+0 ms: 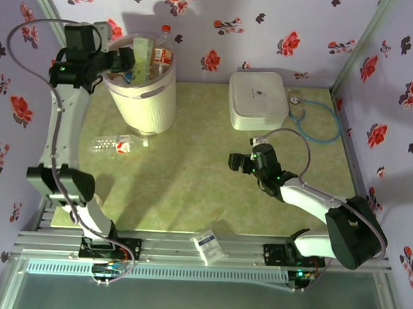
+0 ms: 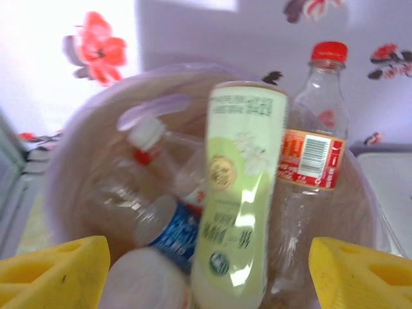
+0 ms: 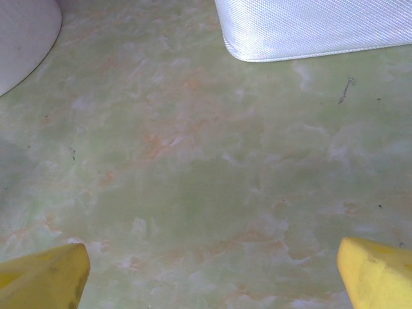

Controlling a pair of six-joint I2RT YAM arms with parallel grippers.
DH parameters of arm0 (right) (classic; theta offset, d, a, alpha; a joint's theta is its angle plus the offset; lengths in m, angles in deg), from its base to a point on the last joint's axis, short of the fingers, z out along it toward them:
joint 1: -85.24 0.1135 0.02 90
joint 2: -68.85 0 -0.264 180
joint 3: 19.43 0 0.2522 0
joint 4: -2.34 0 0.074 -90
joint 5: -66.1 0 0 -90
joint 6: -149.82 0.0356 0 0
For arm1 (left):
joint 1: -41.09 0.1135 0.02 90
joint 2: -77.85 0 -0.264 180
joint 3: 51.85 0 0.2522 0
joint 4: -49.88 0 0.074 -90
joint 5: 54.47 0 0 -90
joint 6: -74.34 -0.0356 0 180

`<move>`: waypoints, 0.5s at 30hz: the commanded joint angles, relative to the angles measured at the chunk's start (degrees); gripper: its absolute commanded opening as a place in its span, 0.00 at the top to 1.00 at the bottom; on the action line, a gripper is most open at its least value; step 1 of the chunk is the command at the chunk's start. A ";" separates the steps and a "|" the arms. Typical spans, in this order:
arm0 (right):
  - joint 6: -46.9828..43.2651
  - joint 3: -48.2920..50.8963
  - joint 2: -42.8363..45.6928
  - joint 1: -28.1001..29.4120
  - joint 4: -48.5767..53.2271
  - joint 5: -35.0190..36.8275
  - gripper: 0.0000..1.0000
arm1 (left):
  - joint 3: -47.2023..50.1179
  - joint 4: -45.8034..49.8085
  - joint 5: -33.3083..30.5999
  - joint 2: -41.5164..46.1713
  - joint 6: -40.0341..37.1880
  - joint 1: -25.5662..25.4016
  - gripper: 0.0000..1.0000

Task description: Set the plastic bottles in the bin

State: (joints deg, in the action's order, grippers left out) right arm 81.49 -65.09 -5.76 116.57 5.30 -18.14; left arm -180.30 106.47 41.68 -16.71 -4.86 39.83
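Pale-green bottle (image 2: 238, 193), blurred, stands upright in the cream bin (image 1: 153, 110), untouched between the wide-open left gripper (image 2: 206, 257). The overhead view adds a clear bottle (image 1: 113, 145) lying near the table's (image 1: 191, 188) left edge. The right gripper (image 3: 209, 257) gapes empty.

Robotics lab test booth, dressed as a homely room: flower-print wall panels (image 1: 289, 27) set in aluminium posts (image 1: 364, 41) enclose a green marbled counter (image 1: 191, 188); left arm (image 1: 57, 129) and right arm (image 1: 305, 196) are bolted to an extruded rail (image 1: 174, 248).

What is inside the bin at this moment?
A tall greenish bottle, a red-capped bottle beside it, a blue-labelled bottle lower down, and other clear bottles. They cover the bottom of the bin, so anything beneath is hidden.
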 commanded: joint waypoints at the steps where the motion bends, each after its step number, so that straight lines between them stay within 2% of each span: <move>1: 0.31 -0.54 -0.46 -0.41 -1.58 0.30 0.01 | 8.75 0.48 -5.71 8.44 8.91 3.27 0.20; 4: 0.30 -0.49 -1.75 -0.42 -2.74 0.02 0.01 | 22.20 -4.87 -4.93 17.13 17.41 8.23 0.20; 9: 0.18 -2.14 -5.34 -0.39 -4.35 -1.77 0.01 | 43.85 -14.39 1.58 27.90 31.47 16.10 0.22; 15: -0.31 -4.55 -8.60 -0.44 -5.10 -3.80 0.01 | 59.82 -19.10 2.55 28.93 48.29 16.81 0.24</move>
State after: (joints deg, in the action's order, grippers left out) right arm 81.42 -67.36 -13.63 116.57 2.67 -20.46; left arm -124.52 92.17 42.22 12.31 30.81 56.38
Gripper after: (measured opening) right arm 0.993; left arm 0.768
